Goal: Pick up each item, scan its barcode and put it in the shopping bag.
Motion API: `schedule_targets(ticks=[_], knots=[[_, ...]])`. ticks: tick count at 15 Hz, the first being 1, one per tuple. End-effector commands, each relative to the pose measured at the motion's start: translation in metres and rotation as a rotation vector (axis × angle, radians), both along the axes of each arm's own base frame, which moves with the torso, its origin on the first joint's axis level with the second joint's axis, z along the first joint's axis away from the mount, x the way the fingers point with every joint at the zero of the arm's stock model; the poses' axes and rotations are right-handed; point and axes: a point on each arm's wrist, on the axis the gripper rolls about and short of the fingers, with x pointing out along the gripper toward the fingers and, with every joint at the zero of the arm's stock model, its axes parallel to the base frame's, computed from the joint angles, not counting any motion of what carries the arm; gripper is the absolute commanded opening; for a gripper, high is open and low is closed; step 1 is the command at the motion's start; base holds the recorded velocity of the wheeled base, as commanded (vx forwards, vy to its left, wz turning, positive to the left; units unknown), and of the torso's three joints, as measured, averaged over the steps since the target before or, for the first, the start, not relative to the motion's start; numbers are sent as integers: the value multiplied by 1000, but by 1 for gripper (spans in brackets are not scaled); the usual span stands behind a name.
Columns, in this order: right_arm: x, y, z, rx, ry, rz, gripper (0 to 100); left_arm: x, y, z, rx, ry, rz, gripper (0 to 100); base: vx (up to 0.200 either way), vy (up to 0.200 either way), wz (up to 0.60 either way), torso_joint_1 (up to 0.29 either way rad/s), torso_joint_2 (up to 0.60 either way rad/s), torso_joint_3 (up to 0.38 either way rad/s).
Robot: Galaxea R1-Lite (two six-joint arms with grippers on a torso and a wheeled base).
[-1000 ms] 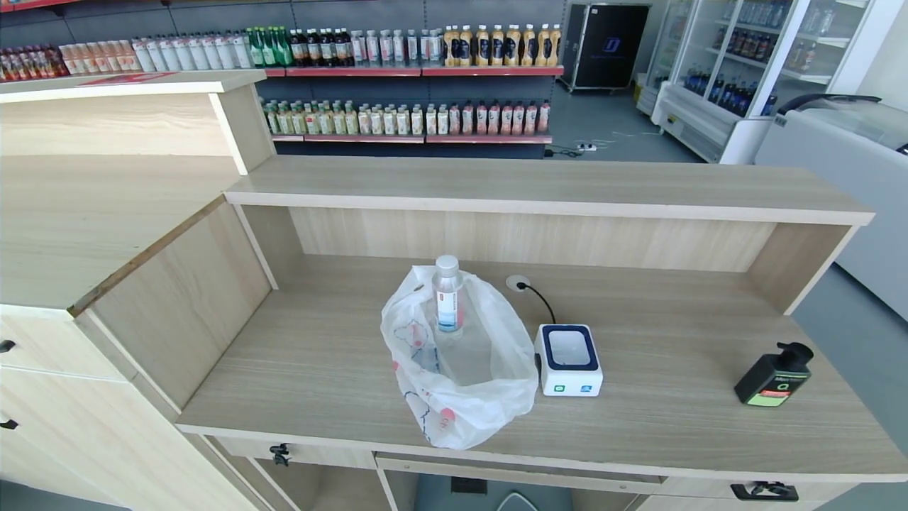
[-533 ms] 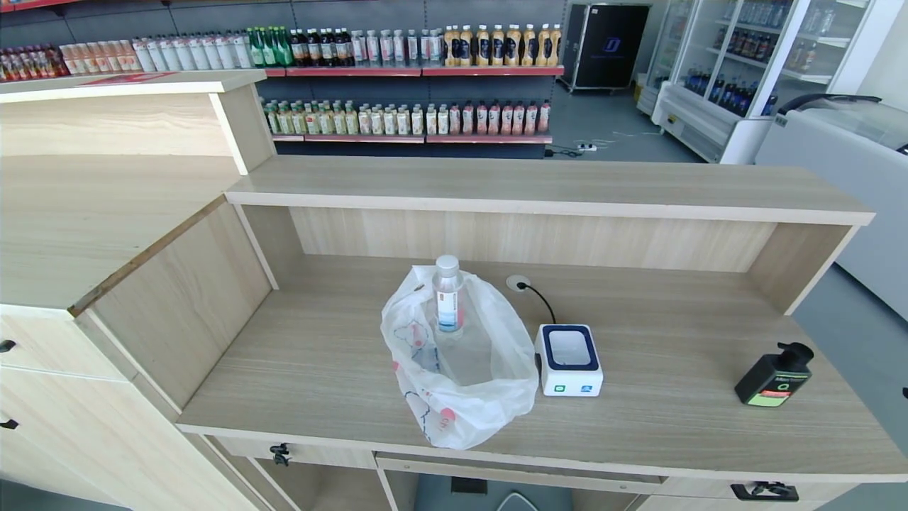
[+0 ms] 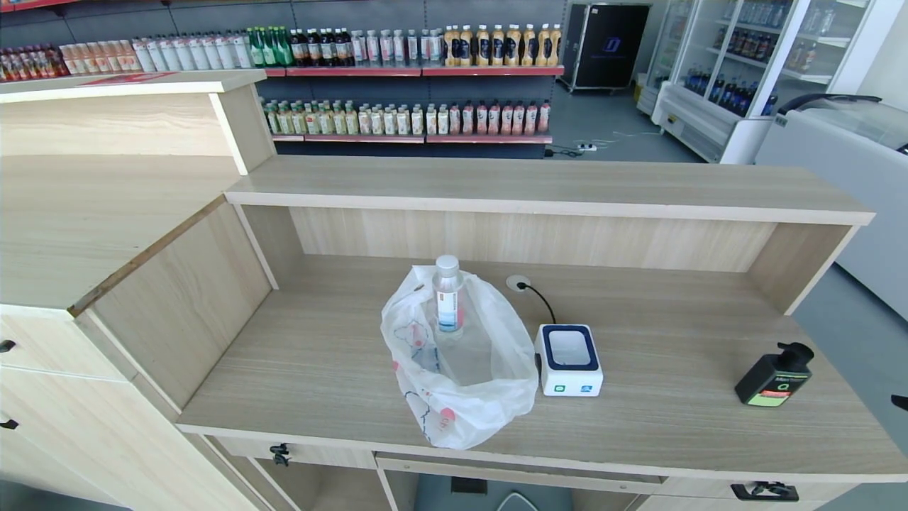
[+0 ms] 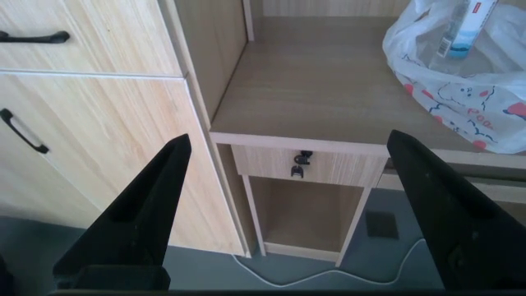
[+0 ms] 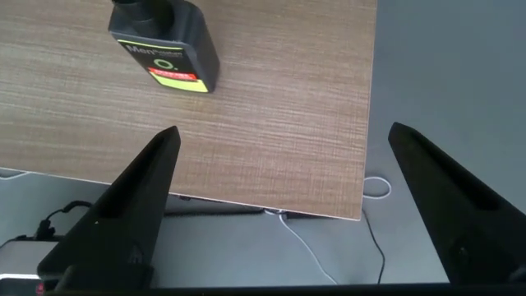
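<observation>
Right end effector [image 5: 283, 131] spread wide, off the counter's [image 5: 82, 107] right front corner. Pump bottle [image 5: 168, 45] on counter near it, not touching. Left end effector [image 4: 288, 140] spread wide, high off left front corner. Bag [image 3: 425, 397] mid-counter, water bottle [image 3: 447, 298] upright inside, scanner [image 3: 569, 358] just beside.

A pale wood-grain checkout counter [image 3: 674, 355] is seen up front, backed by a raised ledge [image 3: 539, 188]. Behind it, red-edged shelves [image 3: 418, 71] are lined with drink bottles [image 3: 489, 44]; glass-door fridges [image 3: 738, 57] are set along the right, over grey floor [image 3: 610, 124].
</observation>
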Motion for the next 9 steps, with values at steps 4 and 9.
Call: schedule_targets(ticks=[4, 9], knots=[[9, -13, -23, 48, 22, 3, 100, 0, 0, 0, 0, 0, 0, 100, 0, 0, 0, 0, 0, 0], [64, 6, -29, 30, 13, 160, 100, 0, 0, 0, 0, 0, 0, 100, 0, 0, 0, 0, 0, 0]])
